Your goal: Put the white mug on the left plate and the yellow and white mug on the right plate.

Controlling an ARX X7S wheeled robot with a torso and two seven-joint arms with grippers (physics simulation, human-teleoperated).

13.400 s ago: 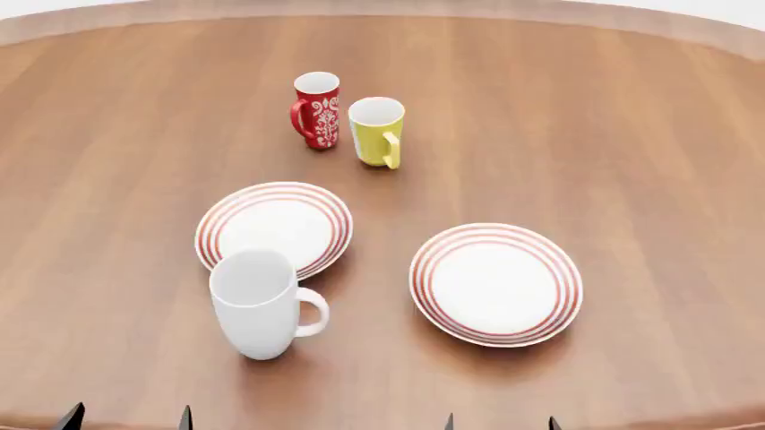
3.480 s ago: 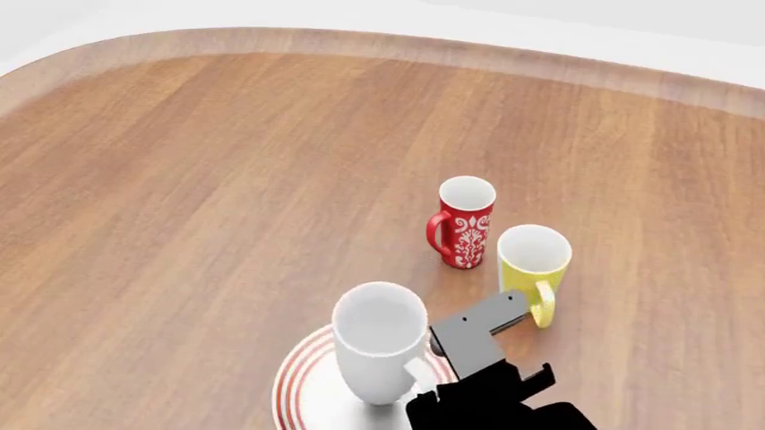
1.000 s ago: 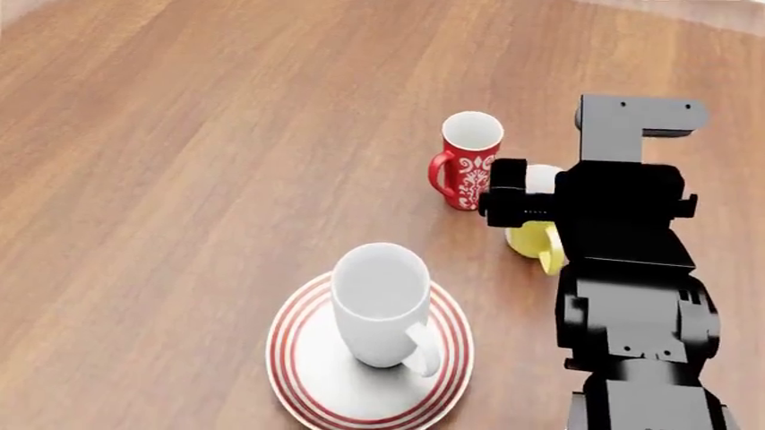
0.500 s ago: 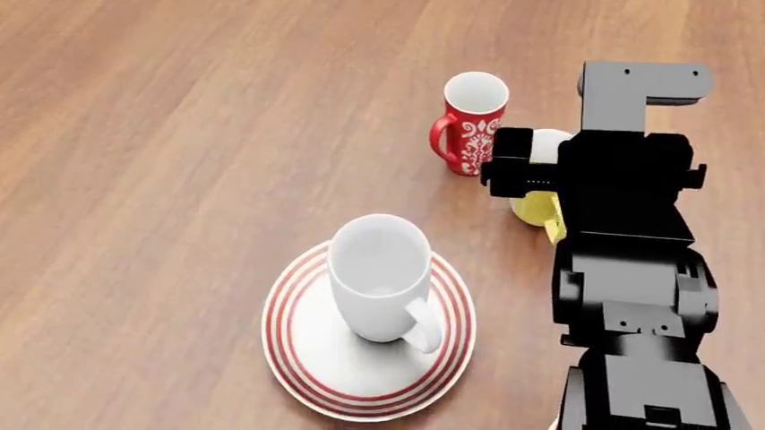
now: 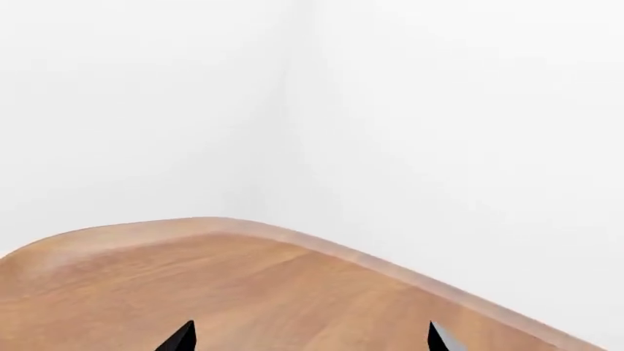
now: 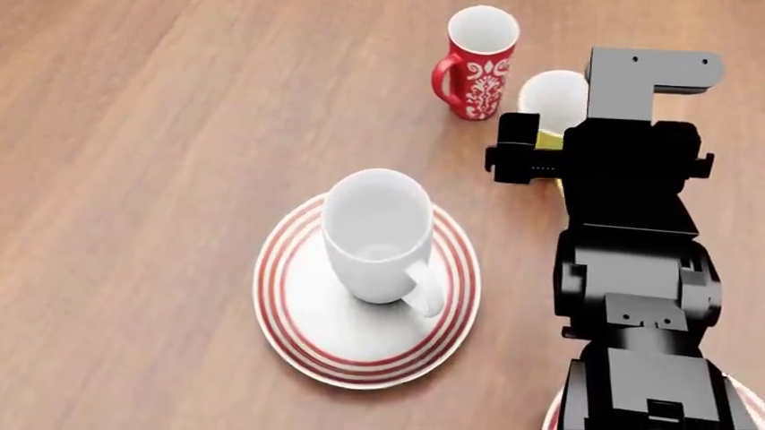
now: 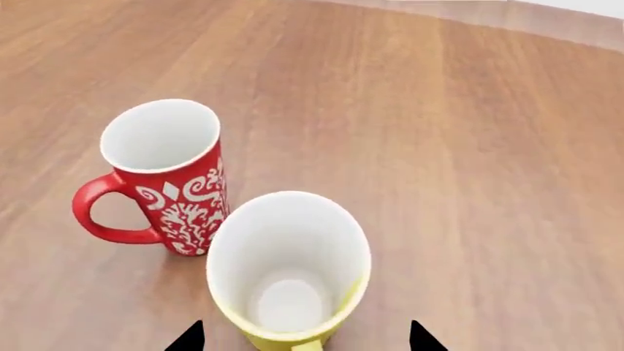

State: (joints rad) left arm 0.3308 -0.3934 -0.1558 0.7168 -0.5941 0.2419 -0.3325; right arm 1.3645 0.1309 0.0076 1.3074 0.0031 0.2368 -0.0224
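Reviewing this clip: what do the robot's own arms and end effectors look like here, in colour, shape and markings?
The right arm is matte black and built of blocky, angular segments with small screw holes and panel seams; an L-shaped bracket tops it. No cables, logos or coloured markings show. Of the left end effector, only two pointed black fingertips appear; the right one's black, blocky body shows too. The rest of the left arm is out of view.

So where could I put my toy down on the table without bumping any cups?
The wide stretch of bare wood left of the left plate and the red mug is free. It is crowded on the right: the red mug and the yellow and white mug stand close together, with the right hand at the yellow one. The white mug fills the plate.
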